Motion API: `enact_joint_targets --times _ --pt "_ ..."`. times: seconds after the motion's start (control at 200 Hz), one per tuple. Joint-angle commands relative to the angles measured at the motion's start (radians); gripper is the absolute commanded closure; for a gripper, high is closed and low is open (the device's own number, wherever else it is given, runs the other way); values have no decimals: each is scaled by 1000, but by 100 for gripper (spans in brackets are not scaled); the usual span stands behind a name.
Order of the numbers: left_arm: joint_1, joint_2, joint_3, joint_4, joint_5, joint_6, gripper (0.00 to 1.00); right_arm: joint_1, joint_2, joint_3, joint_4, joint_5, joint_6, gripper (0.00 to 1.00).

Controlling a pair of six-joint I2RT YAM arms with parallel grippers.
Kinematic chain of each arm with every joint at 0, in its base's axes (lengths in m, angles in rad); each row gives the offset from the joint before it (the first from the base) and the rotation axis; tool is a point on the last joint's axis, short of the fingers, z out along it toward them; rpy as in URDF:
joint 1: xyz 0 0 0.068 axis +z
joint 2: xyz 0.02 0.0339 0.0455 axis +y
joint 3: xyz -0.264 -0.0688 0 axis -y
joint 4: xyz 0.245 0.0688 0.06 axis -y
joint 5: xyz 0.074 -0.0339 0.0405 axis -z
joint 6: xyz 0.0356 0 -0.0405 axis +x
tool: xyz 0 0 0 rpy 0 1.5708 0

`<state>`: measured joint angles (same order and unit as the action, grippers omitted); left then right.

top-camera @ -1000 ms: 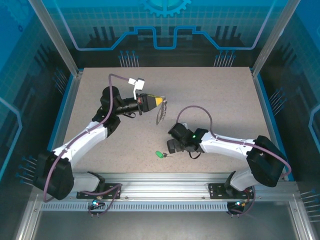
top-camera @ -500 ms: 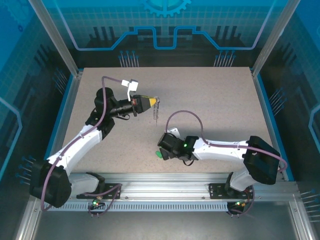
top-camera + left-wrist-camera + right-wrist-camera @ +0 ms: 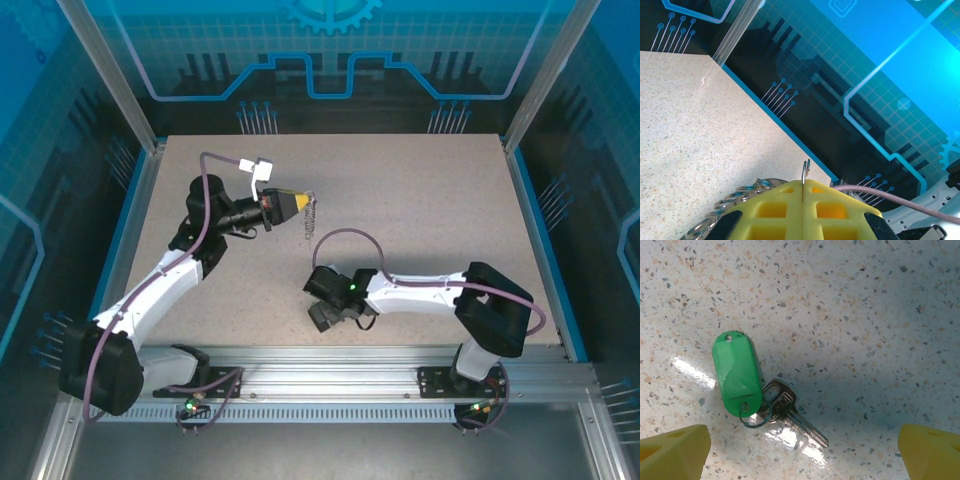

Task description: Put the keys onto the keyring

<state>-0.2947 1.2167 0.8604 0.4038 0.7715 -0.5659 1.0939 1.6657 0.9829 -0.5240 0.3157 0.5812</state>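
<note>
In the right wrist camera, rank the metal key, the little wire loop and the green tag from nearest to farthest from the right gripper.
1. metal key, lower centre, closest to the right gripper.
2. wire loop, further left, at the key's head.
3. green tag, upper left.

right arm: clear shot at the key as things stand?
Probably yes. The right gripper hangs open over the green-tagged key, which lies flat on the table with nothing on or around it.
</note>
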Motion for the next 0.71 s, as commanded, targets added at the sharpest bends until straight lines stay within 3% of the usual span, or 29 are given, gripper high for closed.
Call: enact_joint_targets --times 0.0,0.275,0.7 --pt "9 -22 -15 24 -9 18 100 -4 44 34 -31 -13 -50 2" --pt "9 -22 -15 34 -8 6 100 -51 89 15 -2 2 -22 3" --pt "9 -17 -19 53 -3 -17 100 -235 14 -46 50 37 38 3"
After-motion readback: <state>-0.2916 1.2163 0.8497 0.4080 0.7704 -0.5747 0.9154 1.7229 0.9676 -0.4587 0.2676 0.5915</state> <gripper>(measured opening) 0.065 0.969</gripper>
